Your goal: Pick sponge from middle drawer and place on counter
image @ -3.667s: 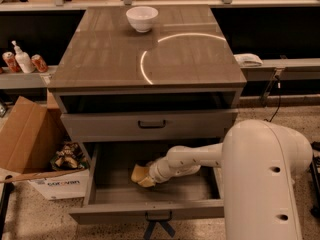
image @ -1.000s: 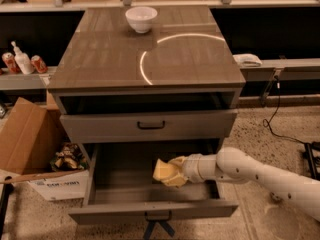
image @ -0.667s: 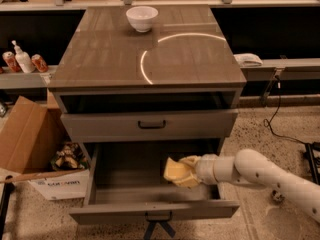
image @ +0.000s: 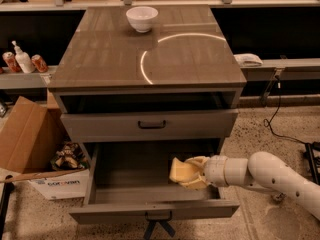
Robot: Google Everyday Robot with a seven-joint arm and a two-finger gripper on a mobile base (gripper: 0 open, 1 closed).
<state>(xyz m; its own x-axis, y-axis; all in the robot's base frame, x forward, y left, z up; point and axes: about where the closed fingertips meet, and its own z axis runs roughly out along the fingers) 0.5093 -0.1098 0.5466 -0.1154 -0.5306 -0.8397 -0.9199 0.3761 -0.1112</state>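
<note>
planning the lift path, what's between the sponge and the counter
In the camera view, the hand holds the sponge inside the open middle drawer; between it and the counter above sits the upper drawer front with its black handle.

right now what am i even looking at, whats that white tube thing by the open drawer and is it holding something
The white tube is a robot arm reaching in from the right. At its tip is a two-finger gripper. It is inside the open middle drawer, closed on a pale-yellow sponge. There are several pictures, taken by a camera looking down at the front of a grey cabinet. The cabinet's glossy top is the counter, and a white bowl stands on it near the back edge. The bright curve there is only glare. Above the open drawer is an upper drawer with a black handle. A cardboard box sits on the floor to the left.
</note>
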